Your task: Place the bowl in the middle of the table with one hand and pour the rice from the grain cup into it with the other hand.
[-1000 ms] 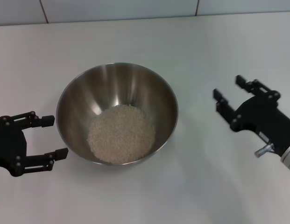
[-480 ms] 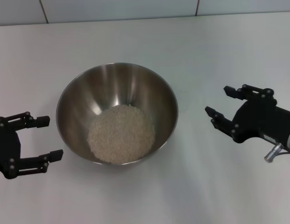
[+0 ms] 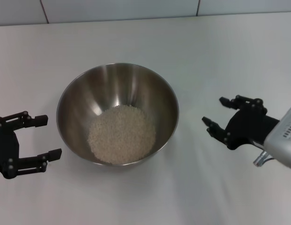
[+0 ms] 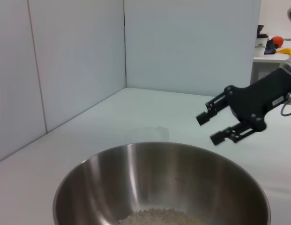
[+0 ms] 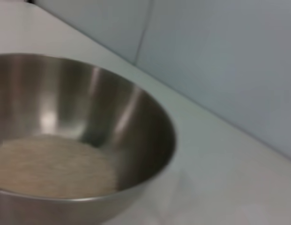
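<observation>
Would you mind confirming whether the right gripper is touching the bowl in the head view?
No, the right gripper hangs open beside the bowl, with bare table showing between them.

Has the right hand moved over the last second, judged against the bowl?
Yes. The right hand has dropped lower in the head view and edged slightly closer to the bowl, which stayed put. It is open and empty.

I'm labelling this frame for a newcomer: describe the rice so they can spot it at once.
Find the white table, then the big steel bowl at its middle, between the open left gripper and the open right gripper. The rice is the pale grainy mound in its bottom, the only matte, speckled patch against shiny metal.
</observation>
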Controlling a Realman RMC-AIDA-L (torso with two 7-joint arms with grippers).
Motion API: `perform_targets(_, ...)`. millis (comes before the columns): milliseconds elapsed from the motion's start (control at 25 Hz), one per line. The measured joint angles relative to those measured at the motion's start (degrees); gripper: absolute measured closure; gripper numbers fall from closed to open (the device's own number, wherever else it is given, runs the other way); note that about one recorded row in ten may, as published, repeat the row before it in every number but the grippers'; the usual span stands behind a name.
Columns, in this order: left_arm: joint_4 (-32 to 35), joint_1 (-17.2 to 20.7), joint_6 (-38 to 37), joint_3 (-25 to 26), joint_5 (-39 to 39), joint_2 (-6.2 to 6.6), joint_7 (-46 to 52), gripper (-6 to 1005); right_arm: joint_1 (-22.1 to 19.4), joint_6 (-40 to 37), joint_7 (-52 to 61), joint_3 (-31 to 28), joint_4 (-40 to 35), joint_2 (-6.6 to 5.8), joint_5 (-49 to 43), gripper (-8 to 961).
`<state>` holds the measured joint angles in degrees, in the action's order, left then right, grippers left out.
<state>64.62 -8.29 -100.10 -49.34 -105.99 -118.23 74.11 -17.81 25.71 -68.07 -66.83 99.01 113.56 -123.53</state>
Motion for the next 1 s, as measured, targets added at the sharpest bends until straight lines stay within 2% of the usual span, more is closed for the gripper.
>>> perform_targets(40,0.1,0.1,0.0,0.3,0.0,0.01,0.0,187,0.1,6.4,-8.1,-3.9,-0.6,0.09,10.5,390)
perform_targets(80,0.1,0.1,0.0,0.3,0.0,0.01,0.0,187,0.1,6.4,-8.1,-3.9,-0.6,0.09,10.5,390)
perform_targets(160,0.0,0.0,0.0,0.7,0.0,0.02,0.0,187,-0.6,11.9,-14.8,-7.9,-1.2,0.67,18.1,390)
perform_targets(200,-0.1,0.0,0.0,0.8,0.0,0.02,0.0,187,-1.2,14.8,-17.5,-10.0,-1.2,1.33,20.7,390)
perform_targets(240,-0.1,0.0,-0.1,0.8,0.0,0.02,0.0,187,-2.6,20.3,-20.7,-14.1,-0.7,3.34,22.6,389)
perform_targets(280,-0.1,0.0,-0.1,0.8,0.0,0.02,0.0,187,-2.6,20.3,-20.7,-14.1,-0.7,3.34,22.6,389)
perform_targets(360,0.0,0.0,0.0,0.8,0.0,0.02,0.0,188,-3.5,26.3,-22.8,-18.8,-0.2,5.21,22.9,389)
perform_targets(400,0.1,0.0,0.0,0.8,0.0,0.02,0.0,188,-3.6,28.6,-23.4,-20.7,-0.2,5.59,23.8,389)
perform_targets(440,0.1,0.0,0.0,0.8,0.0,0.03,0.0,188,-3.5,30.8,-23.9,-22.8,-0.7,5.58,25.7,389)
perform_targets(600,0.1,-0.2,0.1,1.0,0.0,-0.05,0.0,188,-3.0,32.8,-24.4,-24.0,-1.4,5.46,26.1,389)
perform_targets(760,0.0,-0.4,-0.2,1.2,0.0,-0.13,0.0,188,-1.5,38.1,-24.4,-26.8,-2.3,5.54,24.9,389)
perform_targets(1000,-0.1,-0.4,-0.2,1.1,0.1,-0.18,0.0,188,-0.5,40.1,-24.5,-28.7,-3.3,5.61,25.5,390)
